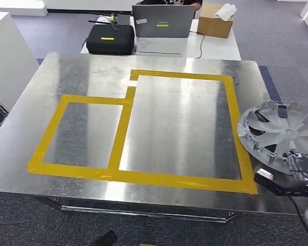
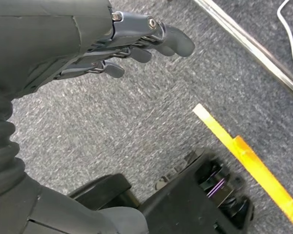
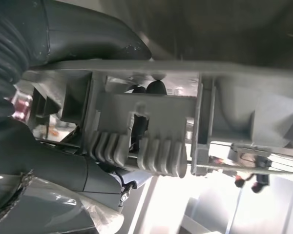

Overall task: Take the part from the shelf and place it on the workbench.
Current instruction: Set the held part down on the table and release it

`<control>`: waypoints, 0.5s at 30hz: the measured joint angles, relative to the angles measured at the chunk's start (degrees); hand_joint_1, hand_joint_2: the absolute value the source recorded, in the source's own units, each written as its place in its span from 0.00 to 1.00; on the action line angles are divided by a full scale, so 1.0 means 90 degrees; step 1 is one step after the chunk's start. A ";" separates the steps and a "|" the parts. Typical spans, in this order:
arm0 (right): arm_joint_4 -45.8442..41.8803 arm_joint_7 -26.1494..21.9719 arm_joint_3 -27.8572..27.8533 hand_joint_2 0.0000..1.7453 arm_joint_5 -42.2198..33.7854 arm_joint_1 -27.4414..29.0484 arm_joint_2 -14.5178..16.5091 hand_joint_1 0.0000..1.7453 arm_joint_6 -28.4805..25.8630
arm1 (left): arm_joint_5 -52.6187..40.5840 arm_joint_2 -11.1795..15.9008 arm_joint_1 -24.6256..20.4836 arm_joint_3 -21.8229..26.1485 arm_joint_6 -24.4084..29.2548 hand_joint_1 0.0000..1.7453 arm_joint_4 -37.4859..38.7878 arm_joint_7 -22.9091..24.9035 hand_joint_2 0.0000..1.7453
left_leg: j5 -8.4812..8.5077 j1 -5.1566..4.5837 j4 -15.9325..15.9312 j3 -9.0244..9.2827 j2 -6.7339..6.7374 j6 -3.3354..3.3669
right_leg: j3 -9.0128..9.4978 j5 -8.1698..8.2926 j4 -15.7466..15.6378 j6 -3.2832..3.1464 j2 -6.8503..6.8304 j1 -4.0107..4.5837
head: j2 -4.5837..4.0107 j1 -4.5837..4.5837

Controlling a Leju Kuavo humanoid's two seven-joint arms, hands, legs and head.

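The right hand (image 1: 300,171) comes in at the lower right of the head view and it's got hold of the part (image 1: 282,130), a grey wheel cover with spokes and cutouts, gripped at its near rim. The cover hangs tilted at the right edge of the metal workbench (image 1: 87,72), partly over the corner and just outside the yellow tape outline (image 1: 237,123); can't really tell if it's touching the surface or not. Up close in the right wrist view, the grey plastic ribs of the part (image 3: 156,126) sit right against the hand (image 3: 64,170), with dark fingertips (image 3: 156,87) poking past the edge. The left hand (image 2: 100,48) hangs low over grey carpet (image 2: 137,122), fingers straight and slightly apart, holding nothing. A laptop (image 1: 162,21), a black bag (image 1: 110,39) and a cardboard box (image 1: 215,20) sit on the white desk behind.
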 joint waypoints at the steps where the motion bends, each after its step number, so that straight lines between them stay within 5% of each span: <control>1: 0.0185 -0.0001 0.0269 1.00 0.0082 -0.0274 0.0062 1.00 -0.0001 | -0.0006 0.0000 -0.0024 -0.0006 -0.0005 0.00 -0.0002 0.0024 1.00 | 0.0002 0.0001 0.0000 0.0009 0.0005 -0.0002 | 0.0003 0.0004 0.0000 -0.0002 0.0005 0.0000 | 0.0000 0.0001; 7: 0.0855 0.0132 0.1581 1.00 0.0079 -0.1376 0.0367 1.00 -0.0015 | -0.0043 0.0004 -0.0062 -0.0066 -0.0019 0.00 -0.0008 0.0067 1.00 | 0.0023 0.0006 -0.0001 0.0021 0.0001 -0.0012 | 0.0008 0.0020 0.0000 -0.0006 -0.0007 0.0004 | 0.0000 0.0000; 15: 0.1097 0.0041 0.2337 1.00 0.0040 -0.1897 0.0525 1.00 -0.0017 | -0.0106 0.0011 -0.0063 -0.0111 0.0012 0.00 -0.0008 0.0144 1.00 | 0.0026 0.0007 -0.0008 0.0017 0.0002 -0.0014 | 0.0011 0.0021 0.0004 -0.0008 0.0005 0.0005 | 0.0000 0.0001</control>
